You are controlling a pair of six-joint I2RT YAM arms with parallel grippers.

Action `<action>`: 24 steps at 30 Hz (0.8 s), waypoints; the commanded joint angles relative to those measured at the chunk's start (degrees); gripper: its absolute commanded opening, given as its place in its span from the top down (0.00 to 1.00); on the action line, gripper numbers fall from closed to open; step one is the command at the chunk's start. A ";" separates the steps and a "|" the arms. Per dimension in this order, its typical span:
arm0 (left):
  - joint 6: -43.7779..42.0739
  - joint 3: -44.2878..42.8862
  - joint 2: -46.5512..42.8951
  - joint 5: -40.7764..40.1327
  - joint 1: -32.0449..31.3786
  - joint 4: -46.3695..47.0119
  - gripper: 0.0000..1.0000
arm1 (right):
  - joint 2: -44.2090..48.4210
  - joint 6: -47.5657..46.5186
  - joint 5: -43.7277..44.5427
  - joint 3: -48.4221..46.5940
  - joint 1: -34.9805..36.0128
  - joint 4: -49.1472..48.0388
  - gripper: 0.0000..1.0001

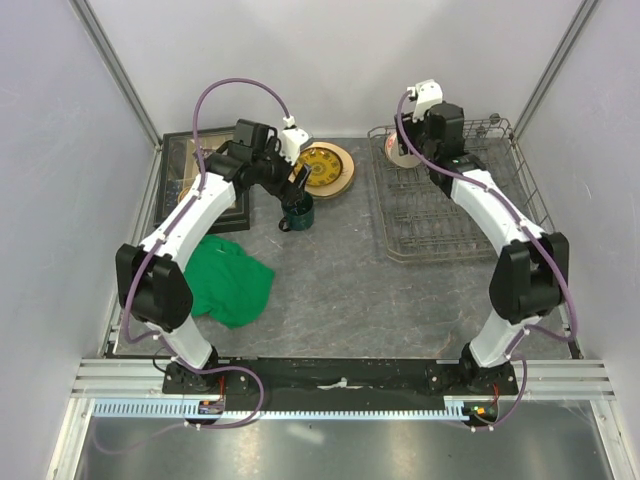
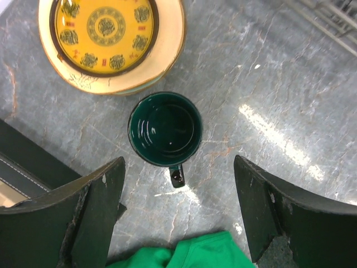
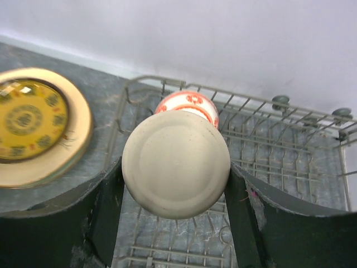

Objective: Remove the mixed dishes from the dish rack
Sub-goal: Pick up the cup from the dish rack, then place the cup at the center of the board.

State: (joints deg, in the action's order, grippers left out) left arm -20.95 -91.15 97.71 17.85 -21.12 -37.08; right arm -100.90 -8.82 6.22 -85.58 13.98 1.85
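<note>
The grey wire dish rack (image 1: 450, 215) stands at the back right. In its far left corner my right gripper (image 3: 174, 187) is shut on a beige handleless cup (image 3: 175, 162), one finger pressed to each side; the cup's base faces the camera. Just behind it sits a small red-and-white bowl (image 3: 189, 102). A dark green mug (image 2: 165, 129) stands upright on the table left of the rack, handle toward me. My left gripper (image 2: 178, 215) hovers open above and just short of the mug, holding nothing. Stacked tan plates with a yellow patterned centre (image 2: 106, 33) lie beyond the mug.
A green cloth (image 1: 228, 280) lies crumpled on the left, its edge under my left gripper (image 2: 195, 254). A black box with a glass lid (image 1: 195, 175) sits at the back left beside the left arm. Walls enclose the table on three sides.
</note>
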 commanded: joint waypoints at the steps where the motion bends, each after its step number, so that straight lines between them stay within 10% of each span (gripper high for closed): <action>1: 2.84 2.56 -5.51 4.12 0.03 5.96 0.15 | 9.03 3.54 -5.41 0.85 -0.27 2.45 0.54; 13: 10.30 11.87 -14.12 21.60 -0.23 22.80 0.14 | 25.84 13.56 -40.12 9.28 -0.27 7.39 0.55; 24: 18.75 29.79 -24.58 28.29 -2.25 50.51 0.14 | 30.33 33.76 -60.96 15.79 -0.35 -12.90 0.54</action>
State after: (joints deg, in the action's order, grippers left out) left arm -7.25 -66.48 78.24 41.54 -22.98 -2.44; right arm -71.66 14.98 -44.27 -70.85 13.78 2.04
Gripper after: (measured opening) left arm 0.856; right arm 0.725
